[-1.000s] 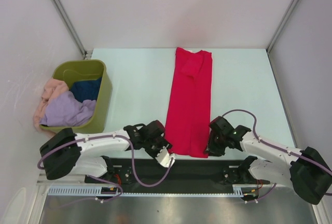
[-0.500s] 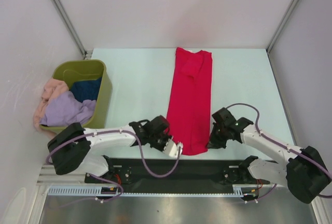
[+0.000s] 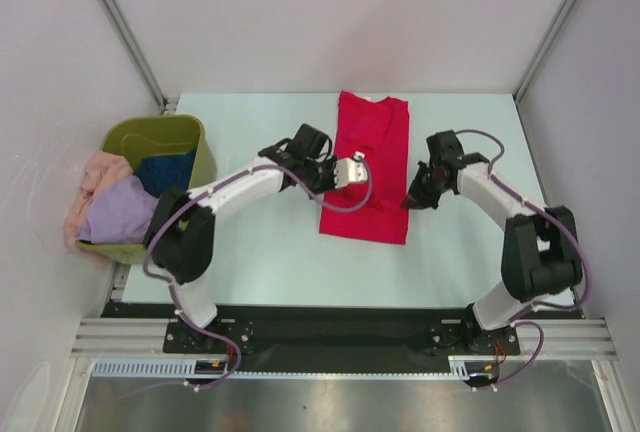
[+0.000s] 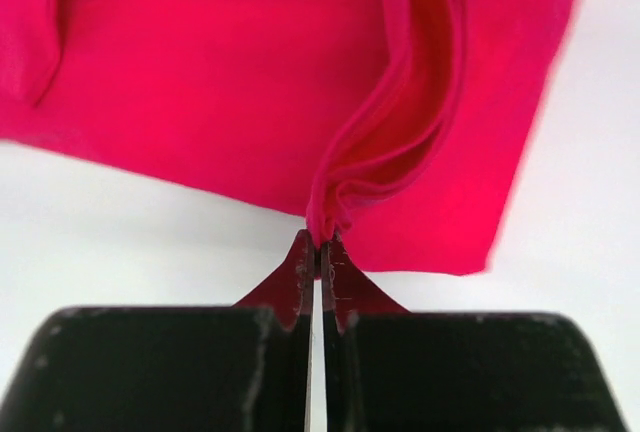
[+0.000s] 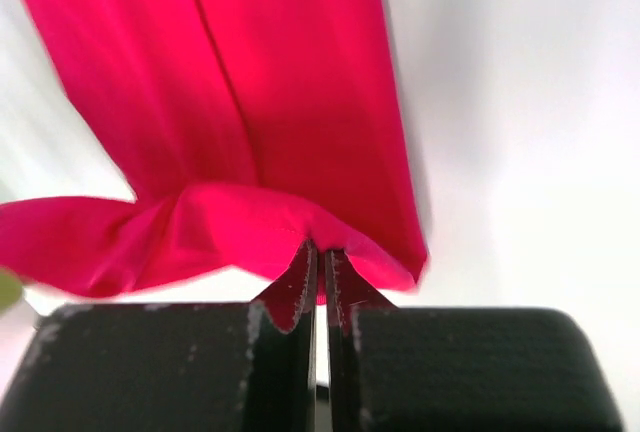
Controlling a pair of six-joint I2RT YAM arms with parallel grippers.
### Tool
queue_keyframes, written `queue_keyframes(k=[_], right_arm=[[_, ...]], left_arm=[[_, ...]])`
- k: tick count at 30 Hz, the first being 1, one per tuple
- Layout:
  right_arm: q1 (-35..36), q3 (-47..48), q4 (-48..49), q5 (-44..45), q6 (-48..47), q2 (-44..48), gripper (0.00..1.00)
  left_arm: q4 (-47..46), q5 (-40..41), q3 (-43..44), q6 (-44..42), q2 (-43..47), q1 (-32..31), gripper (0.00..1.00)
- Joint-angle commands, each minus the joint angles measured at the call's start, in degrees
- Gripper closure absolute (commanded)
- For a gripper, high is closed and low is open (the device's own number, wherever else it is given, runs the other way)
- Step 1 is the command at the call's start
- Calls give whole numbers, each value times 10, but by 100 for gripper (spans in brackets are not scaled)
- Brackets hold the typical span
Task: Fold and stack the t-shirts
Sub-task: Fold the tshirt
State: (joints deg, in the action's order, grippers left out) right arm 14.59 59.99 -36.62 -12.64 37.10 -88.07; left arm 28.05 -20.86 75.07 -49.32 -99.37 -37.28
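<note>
A bright red t-shirt (image 3: 368, 137) lies in a long strip at the table's middle, its near part doubled back over itself. My left gripper (image 3: 343, 178) is shut on the shirt's left hem corner (image 4: 322, 222), the cloth bunched between the fingertips. On the right edge, my right gripper (image 3: 413, 199) is shut on the other hem corner (image 5: 330, 232). Both hold the hem above the shirt's middle. Lavender (image 3: 120, 214), peach-pink (image 3: 92, 177) and dark blue (image 3: 165, 170) t-shirts sit heaped in the tub.
The olive-green tub (image 3: 205, 187) stands at the table's left edge, with cloth spilling over its left rim. White walls close in the left, back and right sides. A black base plate and metal rail (image 3: 330, 332) run along the near edge.
Both grippers closed on the shirt's near hem corners and carried them away from the bases, towards the back. The near half now folds over; the shirt looks shorter.
</note>
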Motion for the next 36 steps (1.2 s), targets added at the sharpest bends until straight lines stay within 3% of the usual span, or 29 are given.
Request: queue_keyframes(k=[1,11,23,25,26,29,30,36], right_arm=[[-21,81,33,-16,-38,-63,100],[-54,213,49,-8,-34,-201,100],[-75,239,85,-14,-22,-256,99],[-79,249,88,-19,-21,-271,86],[-81,257,86,-21,-21,-277,66],[-94,290,61,-5,-30,-284,50],[-98,297,53,15,-40,-272,49],[-91,276,33,124,-83,-164,48]], left_arm=[[31,-3,81,45,-71,28,100],[10,48,219,90,-190,54,100],[24,85,312,107,-277,55,100],[17,90,317,116,-285,55,99],[13,106,322,121,-288,55,98],[3,137,342,141,-297,56,63],[2,143,350,153,-298,59,48],[-3,127,381,268,-243,99,34]])
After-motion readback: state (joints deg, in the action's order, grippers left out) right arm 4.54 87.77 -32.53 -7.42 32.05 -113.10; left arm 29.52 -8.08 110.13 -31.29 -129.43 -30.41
